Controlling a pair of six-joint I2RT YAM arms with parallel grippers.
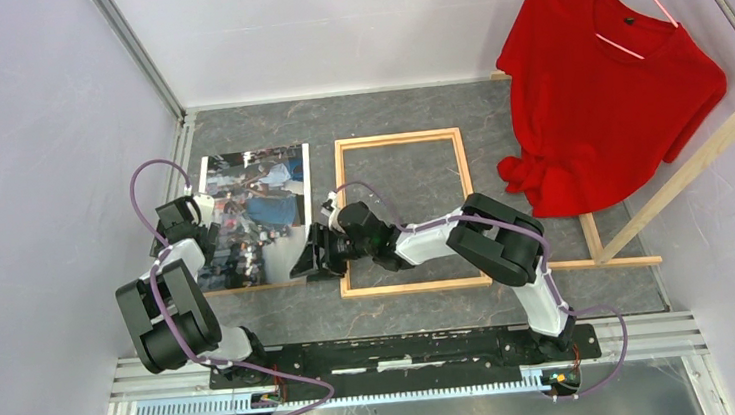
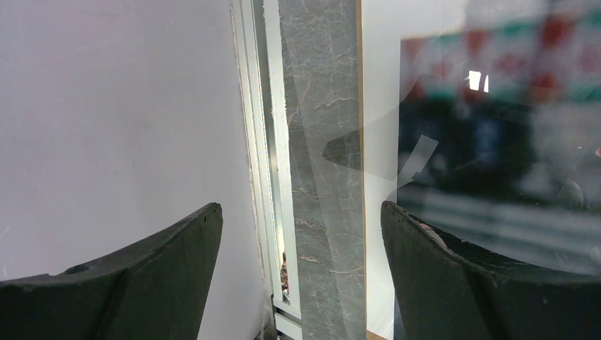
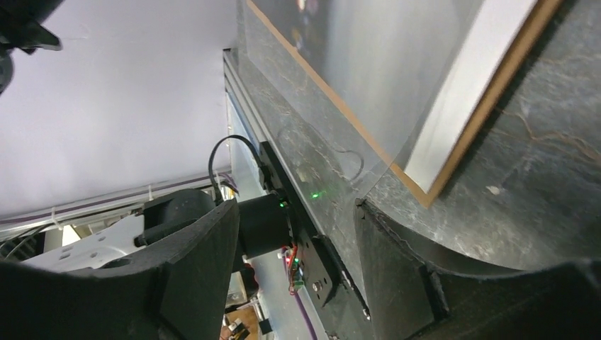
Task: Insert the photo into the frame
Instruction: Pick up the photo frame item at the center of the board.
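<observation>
The photo [image 1: 254, 212] is judged thin, stiff, best pinched at its edges; left gripper [image 2: 301, 212] and right gripper [image 3: 296, 209] are held apart, empty.

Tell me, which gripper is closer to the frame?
Right. The right gripper sits beside the left rail of the frame, between it and the photo. The left gripper is over the photo's far left edge, with the whole photo in between.

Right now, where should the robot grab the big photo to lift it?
Probably by its thin long edges, not the top. The photo lies flat on the table, so nothing sticks up. Come in low from the left with the open left pincer, and from the right with the right pincer.
</observation>
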